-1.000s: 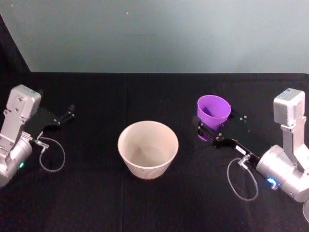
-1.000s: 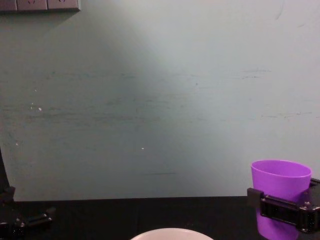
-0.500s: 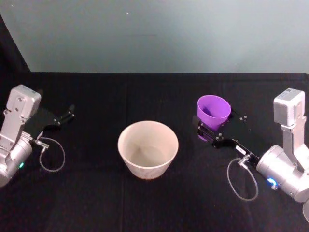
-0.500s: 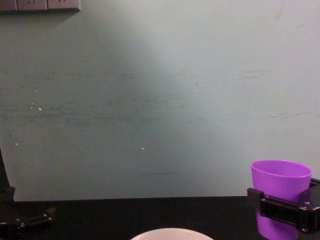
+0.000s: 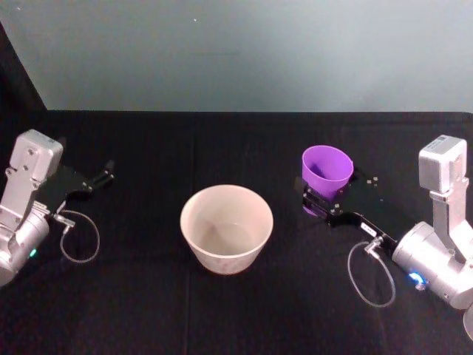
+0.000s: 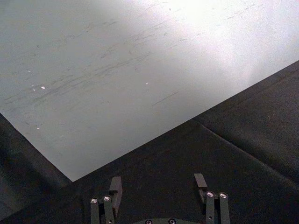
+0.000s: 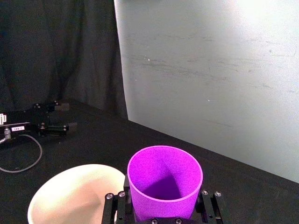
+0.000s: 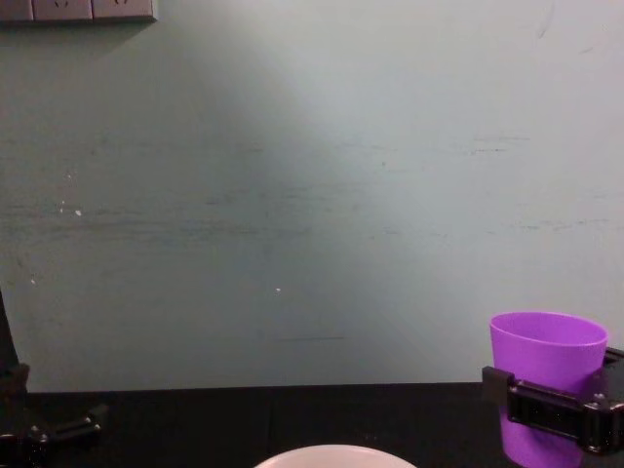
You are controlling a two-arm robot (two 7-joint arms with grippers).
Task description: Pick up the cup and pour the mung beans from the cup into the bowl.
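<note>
Cup: small purple tumbler, smooth, handleless, flaring to the rim. It is held upright in the air, right of the bowl, between worktop centre and right edge. Probably light, stiff and slippery; best held low round the wall, where the right gripper clamps it from both sides. No beans discernible inside. Left gripper parked near the left edge, fingers apart.
</note>
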